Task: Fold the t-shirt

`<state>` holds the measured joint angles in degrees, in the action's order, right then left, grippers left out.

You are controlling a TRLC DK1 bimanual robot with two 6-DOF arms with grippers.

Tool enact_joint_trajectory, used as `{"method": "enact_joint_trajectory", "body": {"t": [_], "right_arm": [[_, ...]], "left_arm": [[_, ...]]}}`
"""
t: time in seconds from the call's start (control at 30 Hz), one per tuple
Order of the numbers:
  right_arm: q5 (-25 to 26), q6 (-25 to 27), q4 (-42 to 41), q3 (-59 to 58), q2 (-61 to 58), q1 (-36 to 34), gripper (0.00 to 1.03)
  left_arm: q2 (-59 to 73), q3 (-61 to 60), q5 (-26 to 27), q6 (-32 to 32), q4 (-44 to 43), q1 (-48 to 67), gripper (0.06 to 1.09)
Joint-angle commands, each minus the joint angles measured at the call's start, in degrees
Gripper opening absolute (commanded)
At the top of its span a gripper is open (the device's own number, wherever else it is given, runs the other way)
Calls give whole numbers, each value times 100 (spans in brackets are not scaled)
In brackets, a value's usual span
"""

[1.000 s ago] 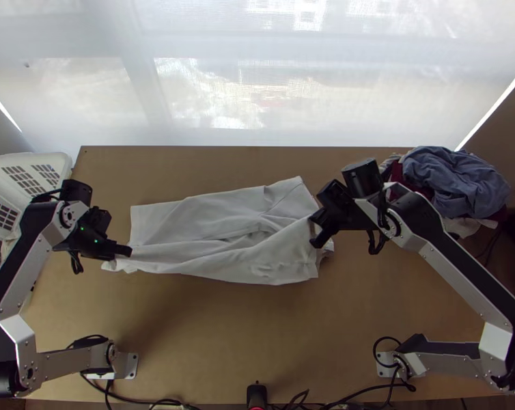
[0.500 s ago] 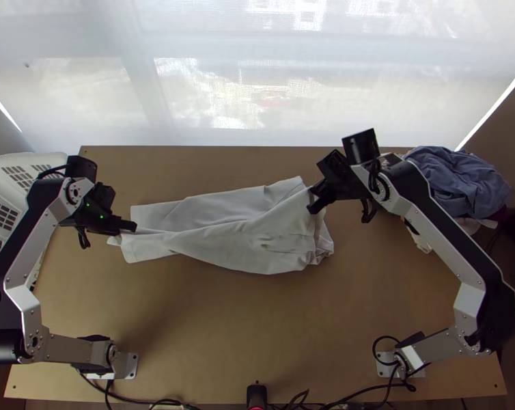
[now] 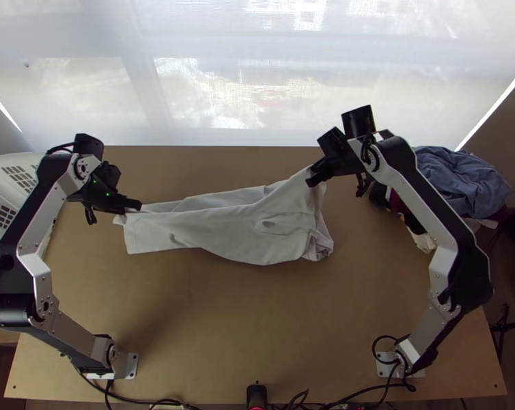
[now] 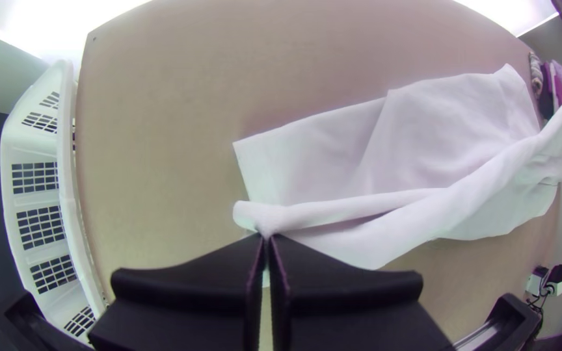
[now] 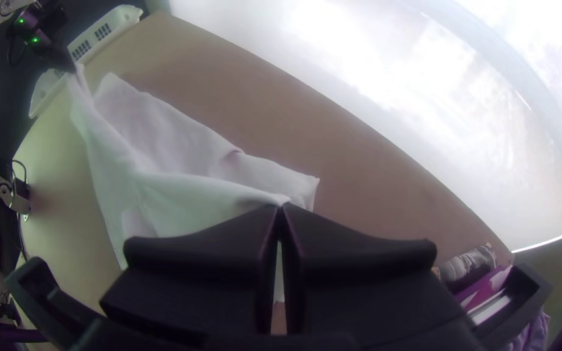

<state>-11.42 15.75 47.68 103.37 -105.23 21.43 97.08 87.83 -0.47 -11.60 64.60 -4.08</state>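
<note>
One light wooden table (image 3: 257, 321) stands before me, with one pale shirt (image 3: 257, 236) stretched across its middle, partly raised and partly lying on the wood. Two grippers hold it, one near each end: the left gripper (image 3: 136, 205) has its fingers closed on a gathered bit of cloth, and the right gripper (image 3: 311, 179) has its fingers closed on a raised peak. A fold runs taut between them, the near part drapes toward the table's near edge, and the end by the right arm is bunched. One white slotted basket (image 4: 37, 146) sits beside the table's left end; what it holds, I cannot tell. One pile of clothes (image 3: 425, 239) lies at the far right, a blue garment (image 3: 455, 181) on top; whether a container holds it, I cannot tell. The top view gives both arms, two in all, and the shirt's whole length. The left wrist view adds the smooth layer lying flat on the far side of the taut fold, with the left gripper (image 4: 268, 237) pinching a rolled edge. The right wrist view adds a patterned grey cloth (image 5: 468, 265) and a pink one (image 5: 492, 283) in the pile, past the right gripper (image 5: 282, 207).
</note>
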Motion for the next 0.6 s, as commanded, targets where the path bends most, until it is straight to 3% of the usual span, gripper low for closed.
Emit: {"method": "enact_joint_trajectory", "body": {"t": [0.0, 0.33, 0.57], "right_arm": [[-36, 34, 127, 869, -745, -218, 3], [-36, 42, 523, 2310, -1861, -385, 3], [-27, 86, 549, 2627, -2362, -561, 3]], "left_arm": [[514, 480, -58, 17, 27, -14, 9], [1208, 1184, -182, 43, 27, -58, 9], [1850, 1816, -217, 114, 35, 12, 9]]}}
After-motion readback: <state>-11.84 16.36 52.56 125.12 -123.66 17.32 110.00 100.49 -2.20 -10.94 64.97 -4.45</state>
